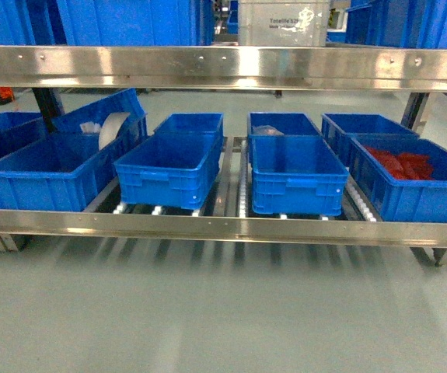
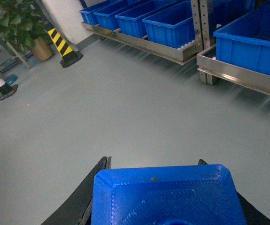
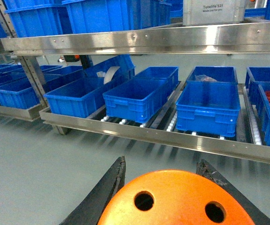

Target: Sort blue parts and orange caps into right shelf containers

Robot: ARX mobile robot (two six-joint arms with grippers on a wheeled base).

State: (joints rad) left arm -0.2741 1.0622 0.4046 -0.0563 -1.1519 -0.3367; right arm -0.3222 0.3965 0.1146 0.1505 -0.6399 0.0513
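In the left wrist view my left gripper (image 2: 154, 161) is shut on a blue part (image 2: 167, 197), a square ribbed block that fills the gap between the black fingers. In the right wrist view my right gripper (image 3: 161, 161) is shut on an orange cap (image 3: 177, 187), whose holed top faces the camera. Ahead stands the low shelf with large blue containers: two in the middle (image 1: 169, 167) (image 1: 297, 175) and one at the right (image 1: 410, 190) holding red pieces (image 1: 400, 165). Neither gripper shows in the head view. Both are held above bare grey floor, short of the shelf.
A steel front rail (image 1: 223, 227) edges the roller shelf, with an upper steel shelf (image 1: 223, 66) low above the crates. The left crate (image 1: 48, 175) holds a white roll (image 1: 114, 128). A yellow-black cone (image 2: 63, 46), a striped post (image 2: 1, 84) and a potted plant (image 2: 17, 23) stand off to the left.
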